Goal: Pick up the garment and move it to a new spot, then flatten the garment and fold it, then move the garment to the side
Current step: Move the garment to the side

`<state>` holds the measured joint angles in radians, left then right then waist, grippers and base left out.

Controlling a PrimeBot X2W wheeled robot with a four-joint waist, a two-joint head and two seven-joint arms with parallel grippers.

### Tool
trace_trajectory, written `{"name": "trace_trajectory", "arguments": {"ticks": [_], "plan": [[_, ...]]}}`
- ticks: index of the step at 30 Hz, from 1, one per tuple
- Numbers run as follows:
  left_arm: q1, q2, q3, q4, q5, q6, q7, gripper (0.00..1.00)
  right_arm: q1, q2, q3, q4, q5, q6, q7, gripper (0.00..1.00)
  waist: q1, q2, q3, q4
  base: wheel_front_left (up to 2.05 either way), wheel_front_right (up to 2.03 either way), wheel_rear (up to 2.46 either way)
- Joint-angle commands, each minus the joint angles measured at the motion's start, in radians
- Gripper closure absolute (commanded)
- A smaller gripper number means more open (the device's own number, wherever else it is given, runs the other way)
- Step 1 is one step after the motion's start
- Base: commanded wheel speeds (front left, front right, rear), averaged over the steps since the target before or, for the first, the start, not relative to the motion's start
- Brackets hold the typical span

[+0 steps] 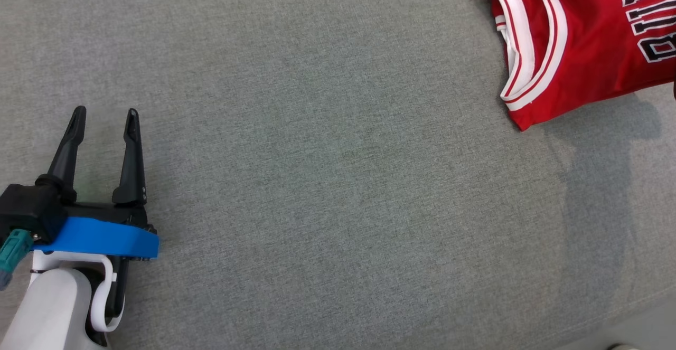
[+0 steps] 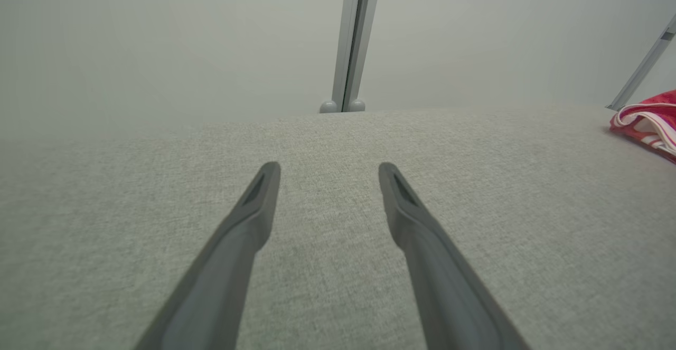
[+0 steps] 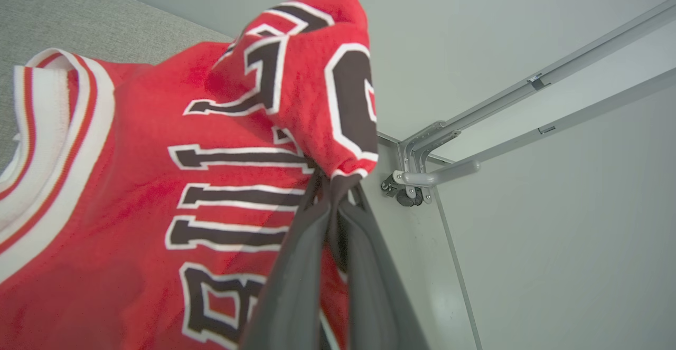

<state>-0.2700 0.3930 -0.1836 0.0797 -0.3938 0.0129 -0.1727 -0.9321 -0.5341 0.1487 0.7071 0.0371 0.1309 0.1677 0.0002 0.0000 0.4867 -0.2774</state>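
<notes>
Right gripper (image 3: pixel 335 181) is clenching a fold of red jersey (image 3: pixel 132 181) with black-white lettering; rest is lying on grey woven surface (image 3: pixel 79 17) beside it. Left gripper (image 1: pixel 105 113) is hovering released, jersey well apart to its right.

Garment (image 1: pixel 581 38) on surface (image 1: pixel 317 181), apparently far-right corner

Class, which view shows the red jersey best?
Right wrist view: the jersey is close, lettering large, pinched in the right claw. Head view catches its collar end; left wrist view, a distant sliver.
</notes>
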Motion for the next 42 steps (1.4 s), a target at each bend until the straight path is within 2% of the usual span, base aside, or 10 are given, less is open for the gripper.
{"name": "trace_trajectory", "arguments": {"ticks": [1, 8, 12, 13, 14, 20, 25, 31, 35, 42], "plan": [[-0.010, 0.010, 0.004, -0.017, 0.005, 0.008, 0.006, 0.00, -0.028, 0.011, -0.016, 0.013, -0.026, 0.000, -0.039, 1.00, -0.0002, 0.0000, 0.024, -0.018, 0.00, 0.00, 0.00], [0.001, 0.019, 0.001, -0.045, 0.001, 0.014, 0.019, 0.00, -0.055, 0.021, -0.049, 0.056, -0.126, 0.000, -0.157, 1.00, -0.0002, 0.0000, 0.037, -0.013, 0.00, 0.00, 0.00], [0.002, 0.017, -0.002, -0.045, -0.003, 0.017, 0.019, 0.00, -0.060, 0.019, -0.050, 0.073, -0.165, 0.000, -0.183, 1.00, -0.0002, 0.0000, 0.035, -0.004, 0.00, 0.00, 0.00], [0.003, 0.016, -0.003, -0.044, -0.005, 0.017, 0.018, 0.00, -0.062, 0.018, -0.056, 0.079, -0.171, 0.000, -0.187, 0.69, -0.0002, 0.0000, 0.034, 0.000, 0.00, 0.00, 0.00], [0.004, 0.015, -0.003, -0.043, -0.006, 0.017, 0.016, 0.00, -0.063, 0.018, -0.062, 0.085, -0.180, 0.000, -0.192, 0.00, -0.0002, 0.0000, 0.032, 0.004, 0.00, 0.00, 0.00], [0.020, -0.018, -0.014, -0.007, -0.021, 0.018, -0.018, 0.00, -0.004, 0.046, -0.118, 0.095, -0.213, 0.000, -0.271, 0.00, -0.0002, 0.0000, -0.027, 0.039, 0.00, 0.00, 0.00], [0.058, -0.067, -0.022, 0.059, -0.041, 0.013, -0.063, 0.00, 0.112, 0.127, -0.208, 0.113, -0.129, 0.000, -0.356, 0.00, -0.0002, 0.0000, -0.152, 0.089, 0.00, 0.00, 0.00], [0.123, -0.102, -0.013, 0.105, -0.053, 0.014, -0.086, 0.00, 0.271, 0.193, -0.241, 0.068, -0.039, 0.000, -0.403, 0.00, -0.0002, 0.0000, -0.282, 0.149, 0.00, 0.00, 0.00], [0.174, -0.115, -0.009, 0.119, -0.053, 0.013, -0.089, 0.00, 0.403, 0.231, -0.251, -0.013, 0.025, 0.000, -0.409, 0.00, -0.0002, 0.0000, -0.351, 0.192, 0.00, 0.00, 0.00], [0.239, -0.134, -0.007, 0.131, -0.045, 0.015, -0.092, 0.00, 0.653, 0.324, -0.283, -0.254, 0.081, 0.000, -0.355, 0.00, -0.0002, 0.0000, -0.431, 0.249, 0.00, 0.00, 0.00]]}}
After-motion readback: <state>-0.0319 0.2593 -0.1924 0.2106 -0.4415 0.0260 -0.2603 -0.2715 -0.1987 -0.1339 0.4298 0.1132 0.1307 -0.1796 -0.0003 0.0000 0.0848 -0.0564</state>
